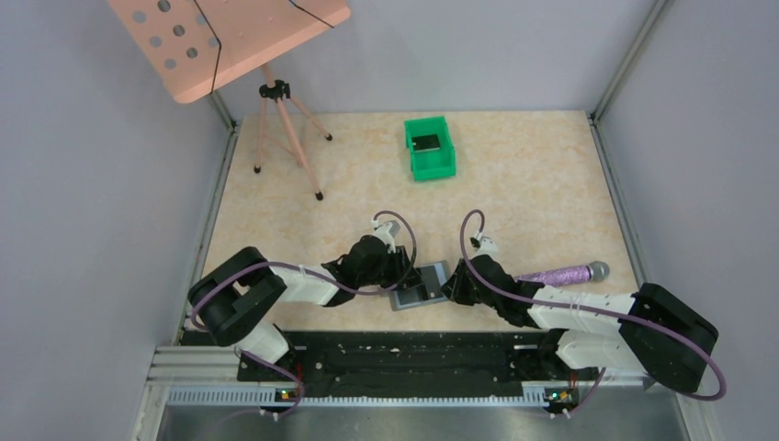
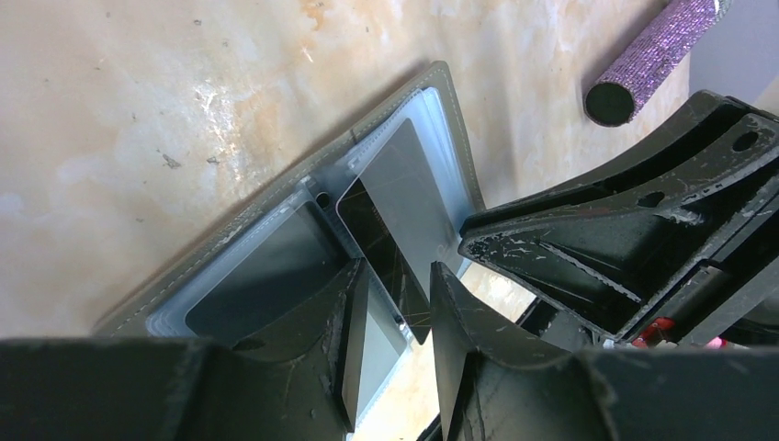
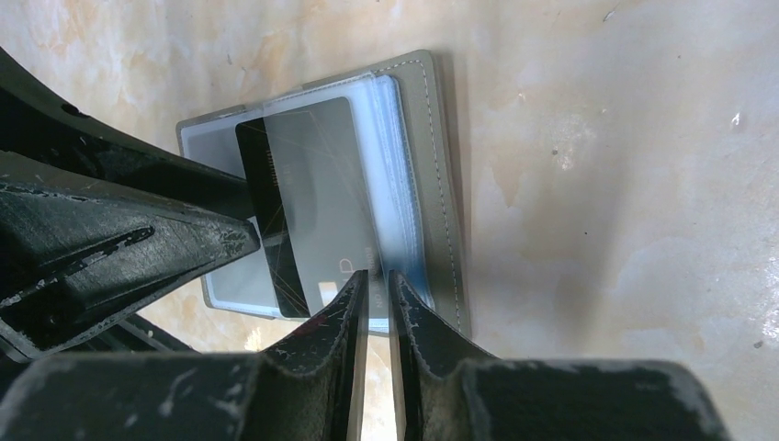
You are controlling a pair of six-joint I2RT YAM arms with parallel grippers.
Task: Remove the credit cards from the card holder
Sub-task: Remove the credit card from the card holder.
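The grey card holder lies open on the table between both grippers, its light blue sleeves up. A silver card with a black stripe sticks out of it at an angle. My left gripper is open, with that card's lower corner between its fingers. Another dark card sits in the left sleeve. My right gripper is shut on a thin blue sleeve at the holder's near edge.
A purple glitter cylinder lies just behind the right arm. A green bin with a dark item inside stands at the back centre. A pink stand on a tripod is at the back left.
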